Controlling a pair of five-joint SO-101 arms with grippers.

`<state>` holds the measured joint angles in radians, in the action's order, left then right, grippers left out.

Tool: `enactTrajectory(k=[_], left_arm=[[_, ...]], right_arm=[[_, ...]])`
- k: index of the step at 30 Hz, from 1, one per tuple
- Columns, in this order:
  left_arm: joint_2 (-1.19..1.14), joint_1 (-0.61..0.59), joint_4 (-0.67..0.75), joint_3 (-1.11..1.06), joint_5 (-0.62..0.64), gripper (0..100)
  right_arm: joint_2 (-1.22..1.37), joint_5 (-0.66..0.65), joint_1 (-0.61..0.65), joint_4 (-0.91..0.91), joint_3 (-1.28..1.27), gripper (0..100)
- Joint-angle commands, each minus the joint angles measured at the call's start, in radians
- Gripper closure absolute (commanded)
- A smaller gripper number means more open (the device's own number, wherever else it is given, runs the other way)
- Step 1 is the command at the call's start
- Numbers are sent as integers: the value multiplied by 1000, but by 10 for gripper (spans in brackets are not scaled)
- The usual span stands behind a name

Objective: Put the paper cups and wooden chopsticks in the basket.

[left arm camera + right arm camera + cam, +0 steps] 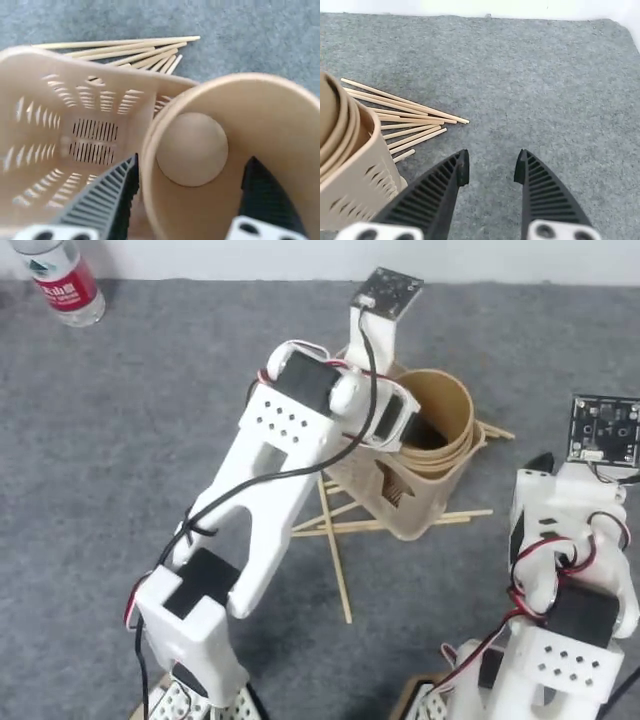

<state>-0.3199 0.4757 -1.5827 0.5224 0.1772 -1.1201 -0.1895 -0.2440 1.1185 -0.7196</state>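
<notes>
A beige perforated basket point(392, 492) point(60, 90) point(355, 175) stands on the grey carpet with brown paper cups point(452, 400) point(332, 120) stacked in its right part. My left gripper point(408, 426) point(192, 161) is over the basket and open. One finger is inside the top cup point(280, 115) and the other is outside its wall, over the basket's bare floor. Wooden chopsticks point(400, 525) point(135, 47) point(405, 107) lie scattered on the carpet around and under the basket. My right gripper point(541, 464) point(491, 160) hangs open above bare carpet to the basket's right, holding nothing.
A plastic water bottle point(65, 280) stands at the far left back, near the wall. Both arm bases sit at the near edge. Open carpet stretches to the left of the basket and behind it.
</notes>
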Motion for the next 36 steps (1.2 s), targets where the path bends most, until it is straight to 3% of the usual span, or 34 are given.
enactTrajectory(k=[1, 12, 21, 30, 36], left_arm=[[-23, 40, 34, -62, -25, 689], [-265, -15, 21, 12, -28, 732], [-140, -54, -175, 483, -80, 732], [-15, -60, -172, 527, -187, 731], [81, -31, -127, 625, -137, 731]], right_arm=[[-10, 8, -12, -24, 3, 833], [-12, 6, -12, -16, 3, 833], [-12, 5, -12, -19, 3, 833], [-12, 5, -12, -18, 3, 833], [-7, 5, -12, -21, 3, 833]])
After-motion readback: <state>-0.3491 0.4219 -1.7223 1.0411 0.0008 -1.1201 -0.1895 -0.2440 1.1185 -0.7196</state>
